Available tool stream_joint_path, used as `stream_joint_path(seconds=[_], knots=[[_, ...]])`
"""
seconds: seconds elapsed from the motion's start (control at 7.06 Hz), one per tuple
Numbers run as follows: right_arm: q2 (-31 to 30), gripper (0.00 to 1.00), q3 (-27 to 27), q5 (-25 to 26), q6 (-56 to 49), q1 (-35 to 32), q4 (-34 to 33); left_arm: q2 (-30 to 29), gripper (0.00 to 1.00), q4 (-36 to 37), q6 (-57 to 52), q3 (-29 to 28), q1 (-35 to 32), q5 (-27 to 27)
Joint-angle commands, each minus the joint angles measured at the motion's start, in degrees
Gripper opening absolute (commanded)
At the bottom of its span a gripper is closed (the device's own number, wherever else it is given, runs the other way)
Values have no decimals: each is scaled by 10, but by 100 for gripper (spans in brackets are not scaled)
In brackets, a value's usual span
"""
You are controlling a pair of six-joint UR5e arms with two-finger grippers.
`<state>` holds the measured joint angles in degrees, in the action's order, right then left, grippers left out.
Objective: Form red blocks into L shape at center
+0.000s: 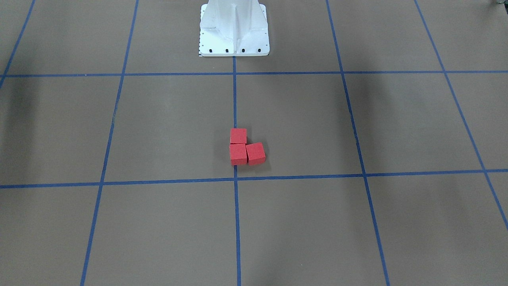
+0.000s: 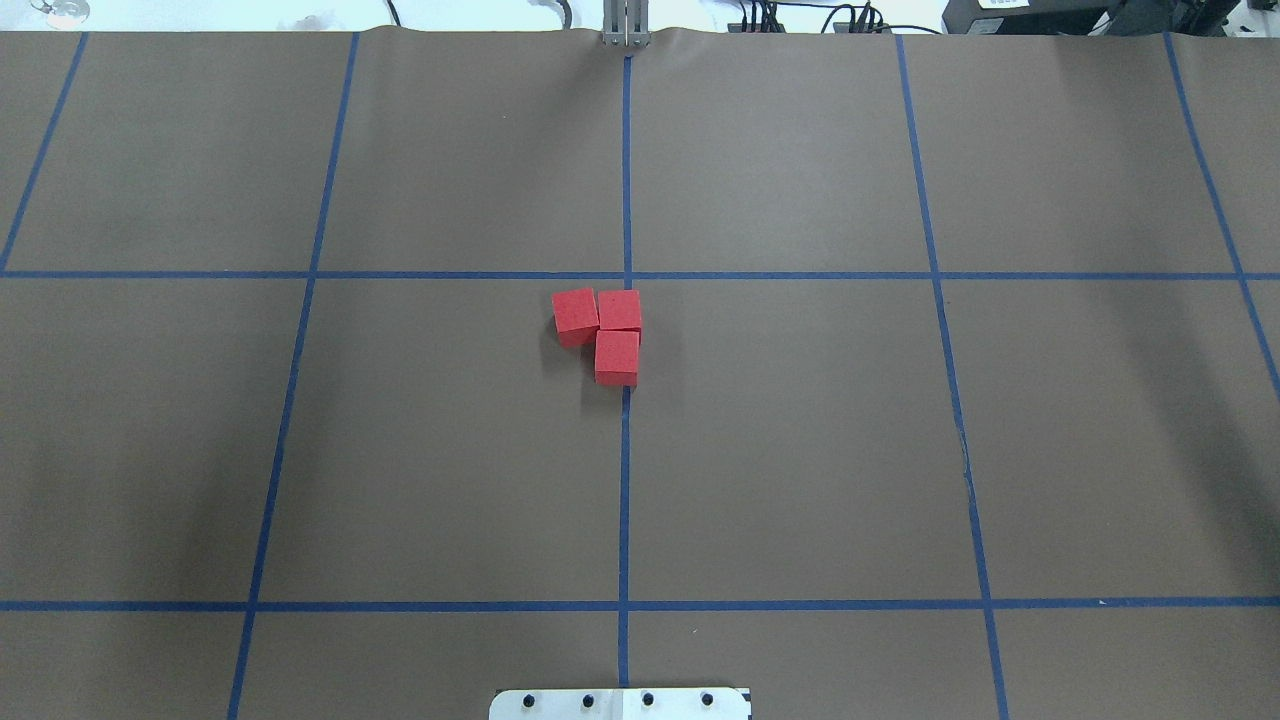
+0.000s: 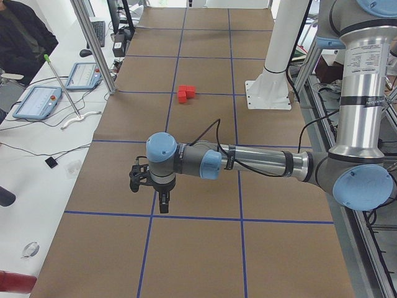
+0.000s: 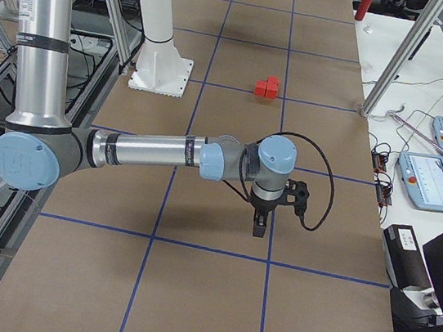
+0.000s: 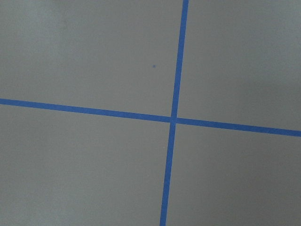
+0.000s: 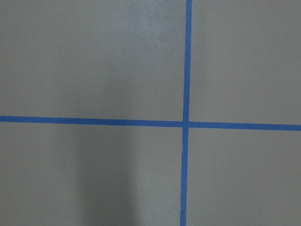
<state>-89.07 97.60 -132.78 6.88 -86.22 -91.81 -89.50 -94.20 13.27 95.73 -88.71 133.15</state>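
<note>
Three red blocks sit touching in an L on the brown floor, on and beside the middle tape line (image 2: 624, 480). In the overhead view one block (image 2: 575, 315) is left of the corner block (image 2: 619, 310), and the third (image 2: 616, 357) is nearer the base. They also show in the front view (image 1: 238, 154), the left view (image 3: 186, 93) and the right view (image 4: 266, 87). My left gripper (image 3: 155, 194) and right gripper (image 4: 261, 221) hang over the floor far from the blocks, seen only in the side views. I cannot tell whether they are open. Both wrist views show only floor and tape.
The white robot base (image 1: 234, 29) stands at the table's robot side on the middle line. Aluminium posts (image 3: 93, 43) and tablets (image 3: 37, 102) line the operators' side, with a seated person (image 3: 18, 37) beyond. Cables (image 4: 387, 164) lie by the table's edge.
</note>
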Motion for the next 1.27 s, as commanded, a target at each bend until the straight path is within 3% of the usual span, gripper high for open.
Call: stream_joint_path(seconds=[0.0,1.13], knots=[[3,100,-2,4,-31,4,-43,1,100,-4,0,0,0,1],[-7,100,-4,2,-68,4,-42,10,100,-4,-1,10,0,10]])
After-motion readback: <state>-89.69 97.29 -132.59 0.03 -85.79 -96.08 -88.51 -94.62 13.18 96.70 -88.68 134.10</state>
